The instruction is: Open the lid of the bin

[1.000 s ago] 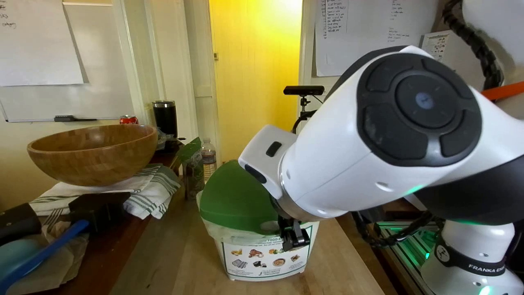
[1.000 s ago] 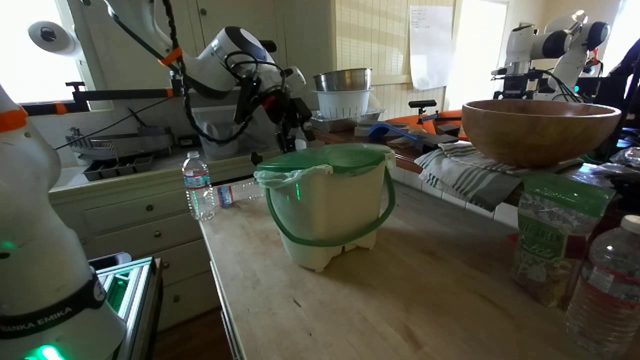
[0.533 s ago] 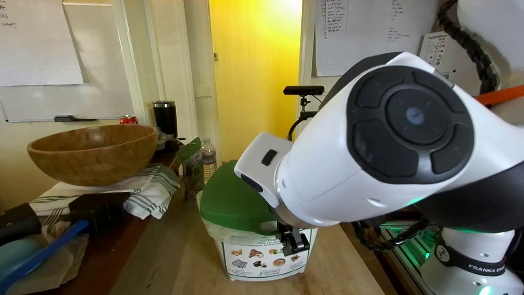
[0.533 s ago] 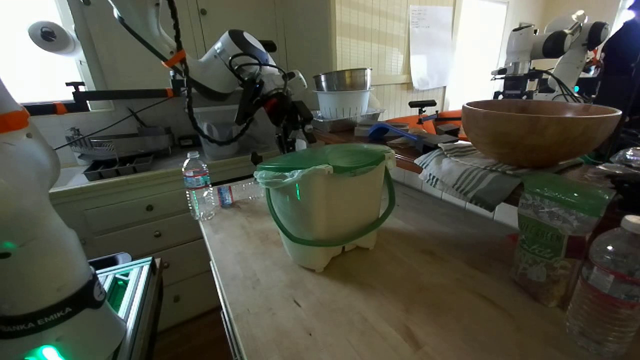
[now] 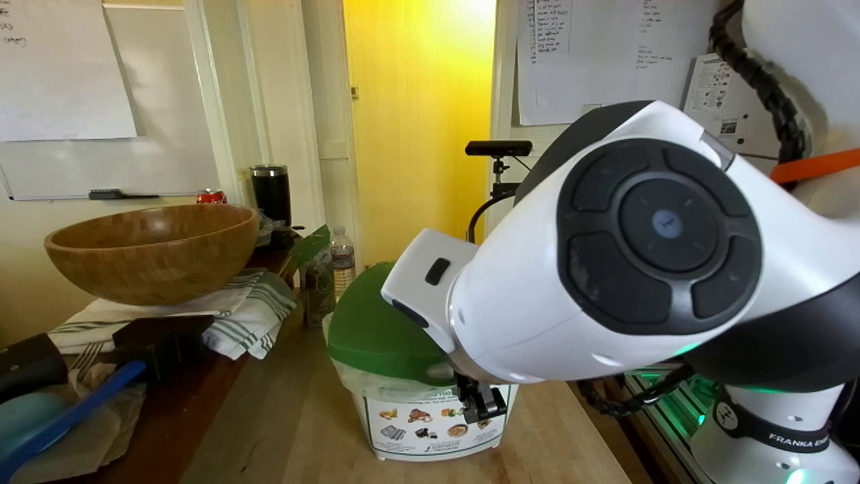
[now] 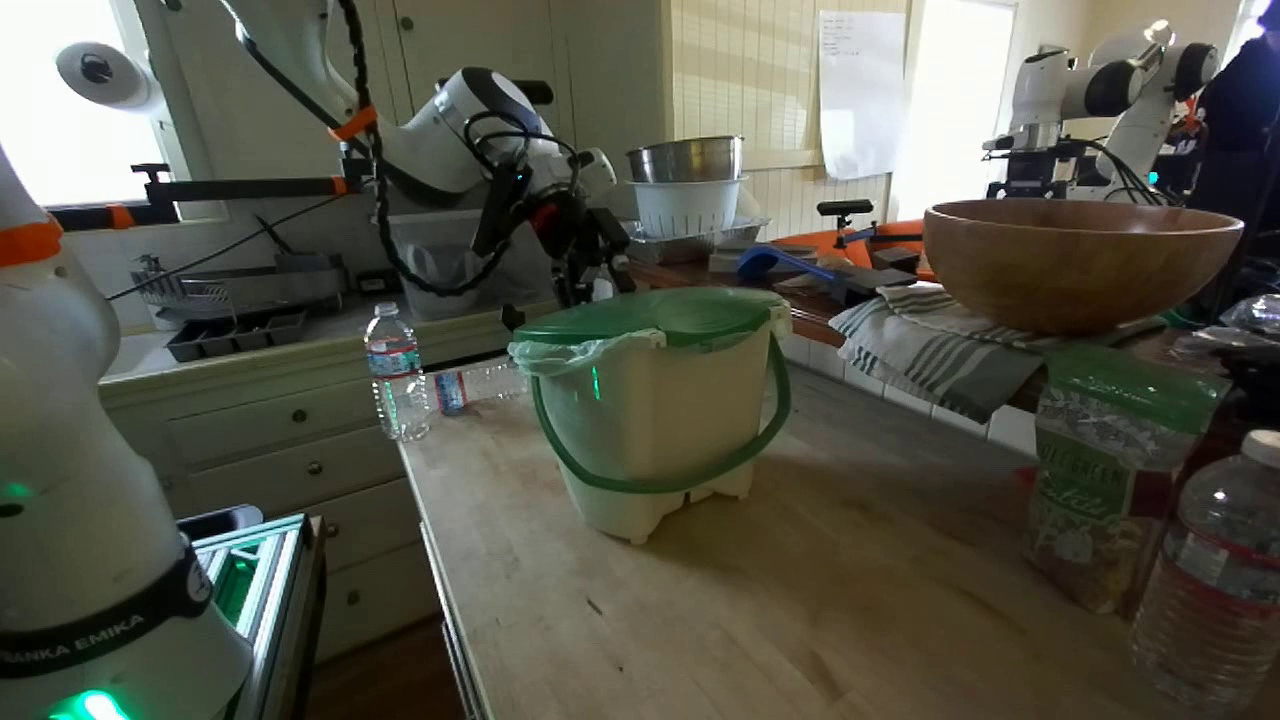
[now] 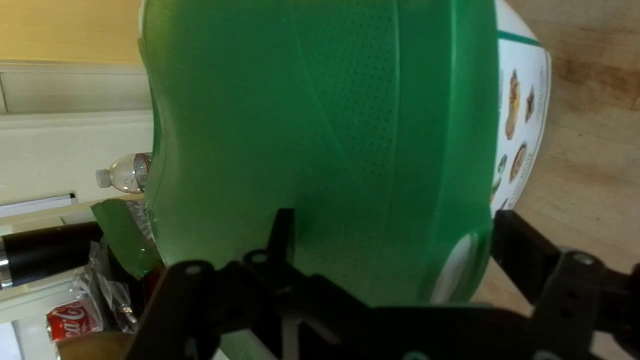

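The green lid [image 5: 376, 329] sits closed on the white bin [image 5: 403, 437] on the wooden table. In an exterior view from the back, the lid [image 6: 665, 312] and bin [image 6: 690, 410] show whole, with a green handle hanging down. In the wrist view the lid [image 7: 320, 125] fills the middle, with a pale notch at its front edge. My gripper [image 7: 395, 215] is open and empty between its fingers. One finger is over the lid's top; the other is just beyond its front edge, beside the notch. Whether either touches is unclear. One finger also shows before the label in an exterior view [image 5: 482, 402].
A wooden bowl [image 5: 151, 255] sits on a striped towel [image 5: 248, 316] beside the table. Water bottles [image 6: 395, 375] stand and lie near the bin. A green bag [image 6: 1110, 480] and another bottle [image 6: 1215, 580] stand at the table's other end.
The arm and gripper have moved down a little, and the arm slightly left in an exterior view. The finger is lower in front of the label. The lid and bin have not moved.
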`<state>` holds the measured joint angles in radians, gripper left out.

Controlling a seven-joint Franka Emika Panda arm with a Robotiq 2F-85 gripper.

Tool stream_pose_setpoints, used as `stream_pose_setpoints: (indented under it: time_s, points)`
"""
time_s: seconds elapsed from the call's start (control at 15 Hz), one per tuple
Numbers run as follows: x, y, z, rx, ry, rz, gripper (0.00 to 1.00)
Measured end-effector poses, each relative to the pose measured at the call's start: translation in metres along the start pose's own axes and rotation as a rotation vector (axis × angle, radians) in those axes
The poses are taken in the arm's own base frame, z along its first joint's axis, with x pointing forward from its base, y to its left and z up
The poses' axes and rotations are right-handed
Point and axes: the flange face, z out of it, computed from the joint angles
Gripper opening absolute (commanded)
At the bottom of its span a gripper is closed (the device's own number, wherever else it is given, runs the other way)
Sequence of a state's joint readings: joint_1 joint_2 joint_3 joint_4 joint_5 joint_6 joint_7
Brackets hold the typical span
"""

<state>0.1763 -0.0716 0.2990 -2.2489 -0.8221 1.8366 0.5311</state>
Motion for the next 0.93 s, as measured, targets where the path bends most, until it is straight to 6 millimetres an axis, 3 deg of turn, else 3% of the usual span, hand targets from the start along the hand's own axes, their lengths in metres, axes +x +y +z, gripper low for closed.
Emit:
stream_pose_setpoints:
  time_s: [0.93]
  points:
    - [0.004,0.013,-0.017,-0.043,0.008,0.017,1.00]
